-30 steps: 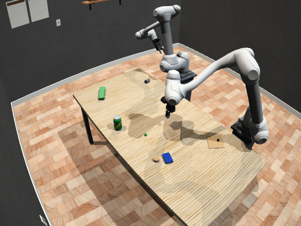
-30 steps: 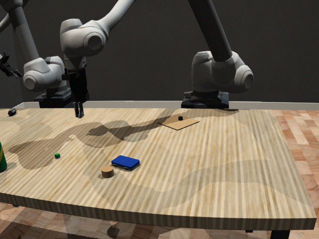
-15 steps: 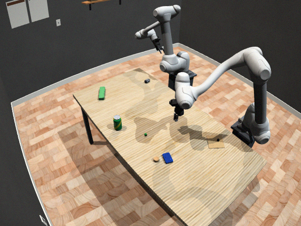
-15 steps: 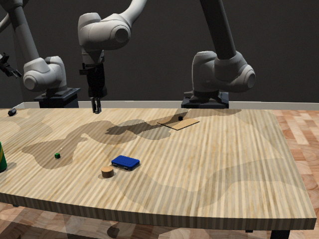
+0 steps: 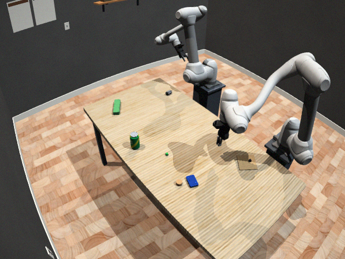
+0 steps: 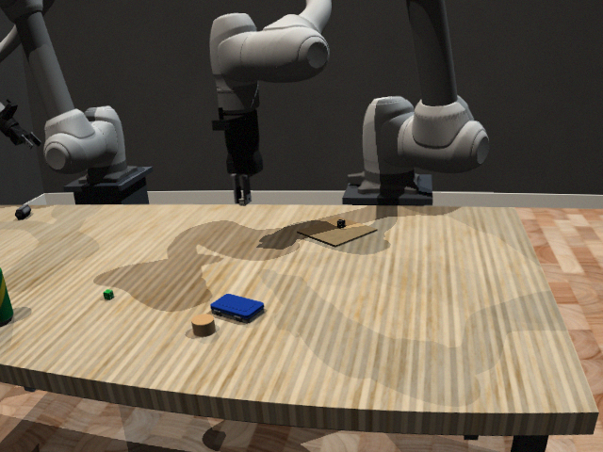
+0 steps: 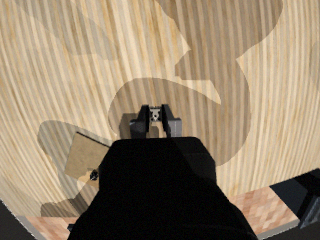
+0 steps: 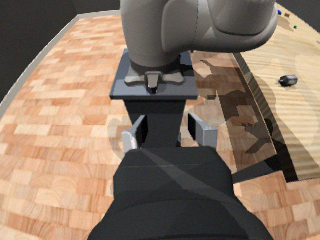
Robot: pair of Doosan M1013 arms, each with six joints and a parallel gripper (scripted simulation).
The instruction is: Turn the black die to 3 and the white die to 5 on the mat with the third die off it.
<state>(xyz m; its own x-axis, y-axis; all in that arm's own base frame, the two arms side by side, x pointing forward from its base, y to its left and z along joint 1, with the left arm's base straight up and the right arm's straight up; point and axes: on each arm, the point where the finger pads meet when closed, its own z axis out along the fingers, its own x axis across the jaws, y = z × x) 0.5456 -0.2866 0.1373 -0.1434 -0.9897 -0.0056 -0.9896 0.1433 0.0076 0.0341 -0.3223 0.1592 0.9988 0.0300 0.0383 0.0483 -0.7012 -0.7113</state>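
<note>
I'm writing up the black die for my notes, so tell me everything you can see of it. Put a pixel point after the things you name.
The black die (image 5: 249, 160) (image 6: 340, 223) (image 7: 94, 175) is a small dark cube with tiny pale specks. It rests on the thin tan mat (image 5: 245, 165) (image 6: 335, 238) (image 7: 82, 157), appearing fully within its edges. It seems to sit flat, with no pincer touching it. Its material and top number are too small to tell.
</note>
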